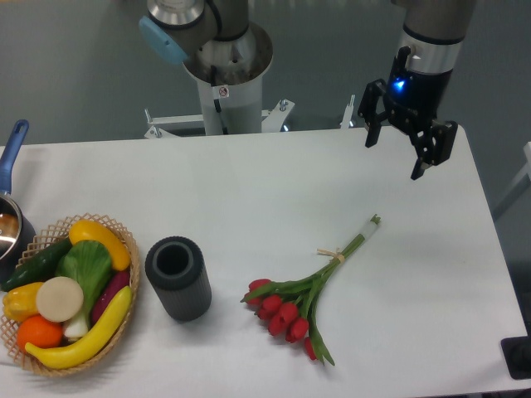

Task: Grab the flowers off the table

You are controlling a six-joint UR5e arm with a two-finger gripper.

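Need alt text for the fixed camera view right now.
Red tulip flowers lie on the white table, untouched; the open gripper hovers above the far right edge. A dark cylinder and wicker basket sit left.

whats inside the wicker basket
The wicker basket holds a yellow banana, an orange, a cucumber and other produce; its bottom is covered.
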